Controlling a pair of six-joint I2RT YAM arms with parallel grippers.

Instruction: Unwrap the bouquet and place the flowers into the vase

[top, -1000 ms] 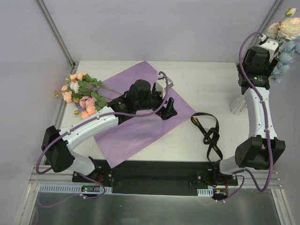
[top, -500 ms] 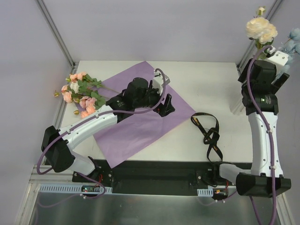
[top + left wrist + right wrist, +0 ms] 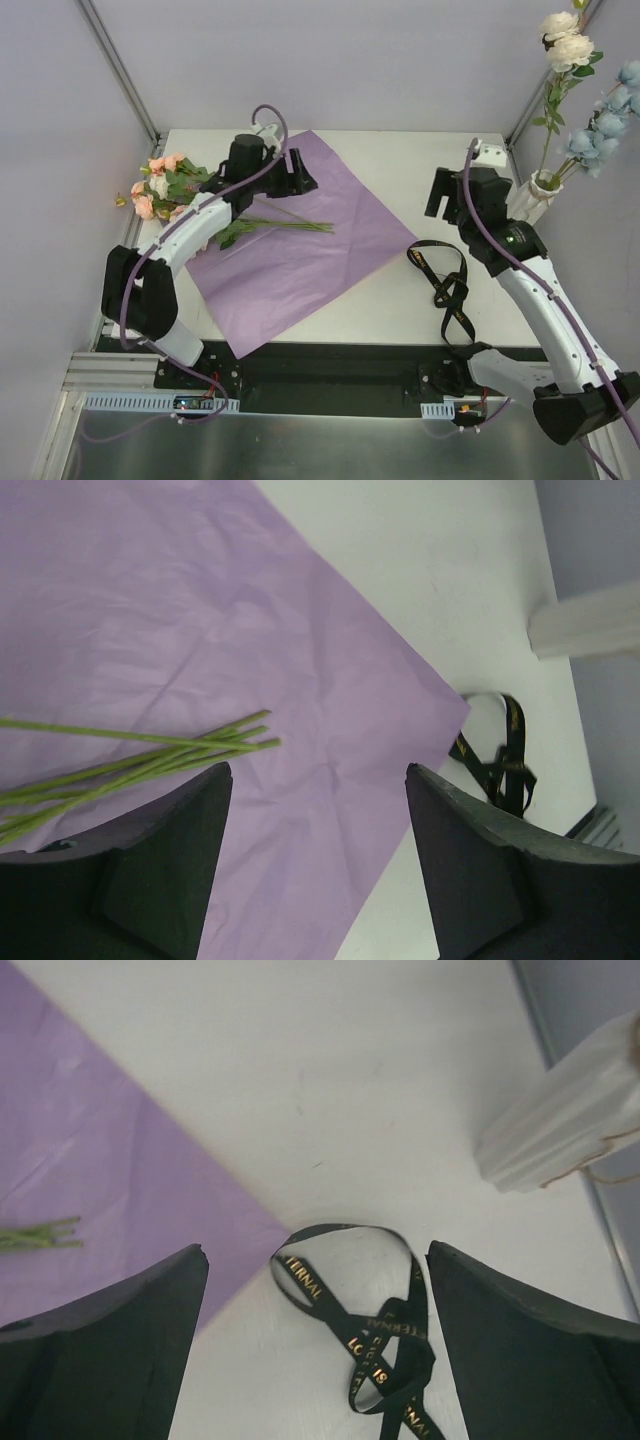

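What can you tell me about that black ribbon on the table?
The black ribbon is a narrow, satiny strip printed with gold lettering. It lies loose and untied on the white table, flopped into overlapping loops with a tangle in the middle. It sits just right of the corner of the purple paper sheet, so close I cannot tell if they touch. Nothing holds it.

Bright even lighting, faint soft shadows, wrist views slightly soft
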